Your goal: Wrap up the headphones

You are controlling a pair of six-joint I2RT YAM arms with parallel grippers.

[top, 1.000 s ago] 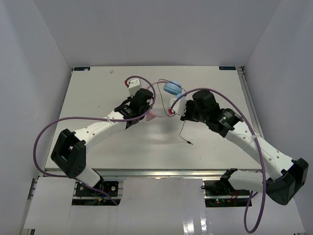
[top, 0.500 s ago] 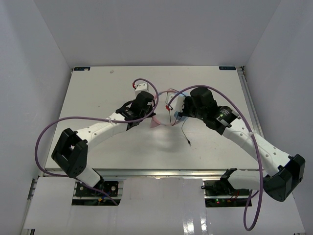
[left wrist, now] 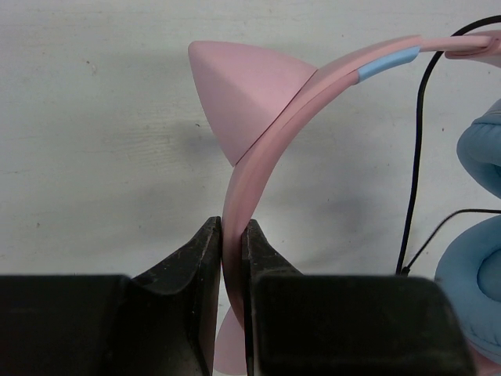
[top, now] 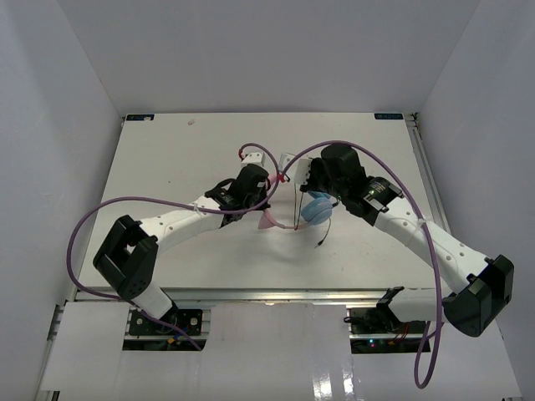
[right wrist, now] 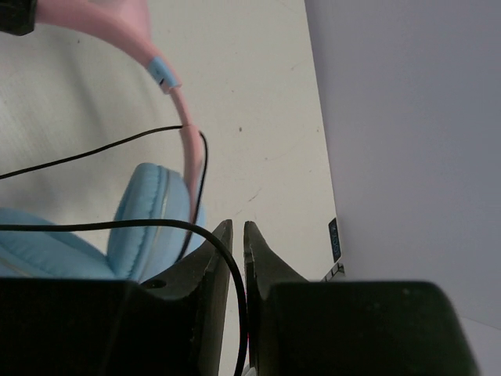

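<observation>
The headphones [top: 316, 209] hang between my two grippers over the middle of the table. My left gripper [left wrist: 232, 235] is shut on the pink headband [left wrist: 258, 149], just below a cat-ear point [left wrist: 235, 86]. From above, the left gripper [top: 259, 199] sits left of the light-blue ear cups. My right gripper [right wrist: 238, 235] is shut on the thin black cord [right wrist: 117, 227], beside an ear cup [right wrist: 149, 219]. From above, the right gripper [top: 303, 182] is just beyond the cups. The cord's loose end [top: 320, 244] dangles toward the table.
Thick purple robot cables [top: 100, 221] loop over both arms. White walls close in the table [top: 167, 159] on the left, back and right. A metal rail [top: 425, 167] runs along the table's right edge.
The headphones have turned, and the blue ear cups came from the far side to the near side of my right gripper. My left gripper shifted right and my right gripper shifted away from me.
</observation>
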